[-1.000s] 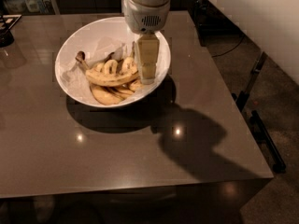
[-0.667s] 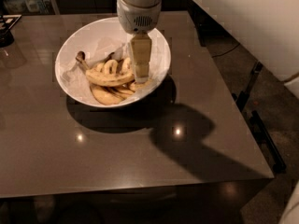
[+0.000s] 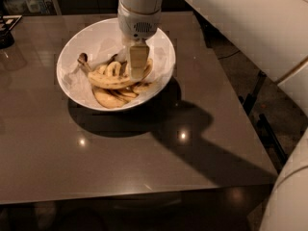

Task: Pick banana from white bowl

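The white bowl (image 3: 159,52) sits at the back middle of the brown table and holds a few bananas. The longest banana (image 3: 108,82) curves across the bowl, its dark knobby stem (image 3: 82,58) pointing to the upper left. Shorter bananas (image 3: 109,99) lie under and beside it. My gripper (image 3: 136,66) hangs down from the white arm into the bowl, its tip right at the long banana's right half. The gripper hides part of the bananas behind it.
The table's right edge (image 3: 240,114) and front edge (image 3: 144,194) drop off to a dark floor. A dark object (image 3: 6,32) stands at the far left back corner. The white arm's upper links (image 3: 250,28) span the upper right.
My gripper has shifted left and come lower in the bowl, from the right part of the bowl to over the long banana. The bananas have not moved.
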{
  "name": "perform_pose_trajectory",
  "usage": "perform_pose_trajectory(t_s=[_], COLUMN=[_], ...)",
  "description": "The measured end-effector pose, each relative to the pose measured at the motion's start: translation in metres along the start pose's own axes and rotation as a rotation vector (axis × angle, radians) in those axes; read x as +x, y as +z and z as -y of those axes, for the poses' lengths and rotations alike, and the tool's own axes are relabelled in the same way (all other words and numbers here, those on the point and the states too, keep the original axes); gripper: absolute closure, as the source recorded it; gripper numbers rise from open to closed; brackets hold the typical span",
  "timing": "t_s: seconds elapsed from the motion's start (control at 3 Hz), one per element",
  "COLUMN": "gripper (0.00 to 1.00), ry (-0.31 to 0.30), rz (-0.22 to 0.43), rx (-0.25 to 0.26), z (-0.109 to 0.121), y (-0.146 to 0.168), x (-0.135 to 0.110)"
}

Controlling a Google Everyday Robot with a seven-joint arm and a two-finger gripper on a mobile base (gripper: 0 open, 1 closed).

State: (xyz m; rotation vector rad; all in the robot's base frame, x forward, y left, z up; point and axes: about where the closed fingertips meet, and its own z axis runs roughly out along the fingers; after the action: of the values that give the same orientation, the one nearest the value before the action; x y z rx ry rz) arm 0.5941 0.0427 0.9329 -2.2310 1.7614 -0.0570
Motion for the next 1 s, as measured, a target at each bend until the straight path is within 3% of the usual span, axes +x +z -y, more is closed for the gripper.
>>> perform_pose_trajectory(t_s=[0.33,1.0], gripper=[0.40,0.40], ry=[0.010,0.005], rz=[0.022,0.044], rx=[-0.037,-0.100], z=[-0.008,-0.013], y=[0.011,0.033], x=[-0.003,-0.007])
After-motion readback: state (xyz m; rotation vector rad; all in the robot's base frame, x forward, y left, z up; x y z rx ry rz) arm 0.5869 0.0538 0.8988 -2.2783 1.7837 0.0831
